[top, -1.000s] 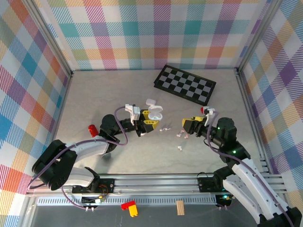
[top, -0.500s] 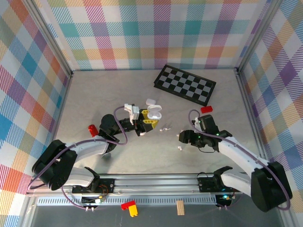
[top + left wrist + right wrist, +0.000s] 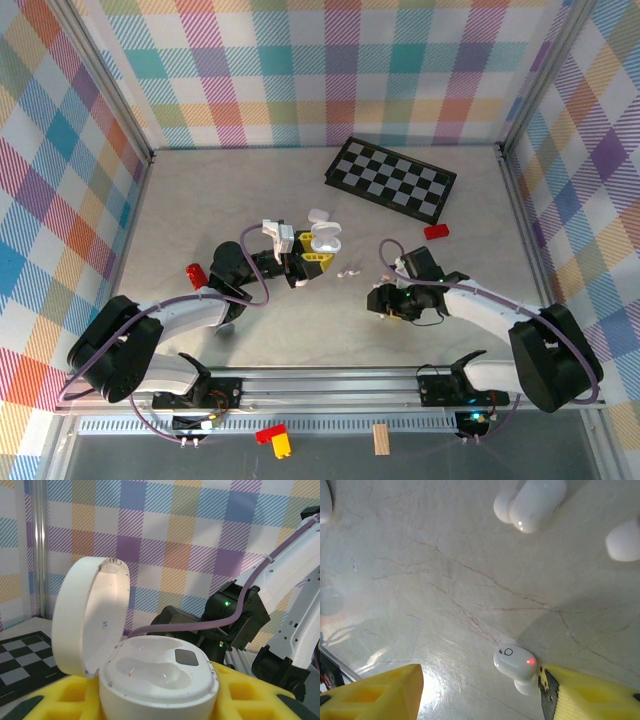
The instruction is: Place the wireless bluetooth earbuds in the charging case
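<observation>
right gripper (image 3: 479,682) hangs low over the table (image 3: 420,580) with its jaws apart and its yellow pads (image 3: 375,692) wide of each other. one white earbud (image 3: 515,662) lies on the table between them. it touches the pad at the right of the wrist view and is well apart from the other pad. a small red light glows on its shell. a second earbud (image 3: 532,502) lies farther off, and a third earbud (image 3: 622,541) is at the frame's right edge.

left gripper (image 3: 314,258) is clamped on the white case (image 3: 326,240), near the middle of the table and to the left of the right gripper. in the left wrist view the case sits between that gripper's yellow pads, its lid (image 3: 90,615) open and tilted back to the left. the right arm (image 3: 235,622) shows dark behind it.

from above, loose earbuds (image 3: 348,272) lie on the table between the two grippers. a red block (image 3: 436,232) sits near the checkerboard (image 3: 392,178), farther back.
</observation>
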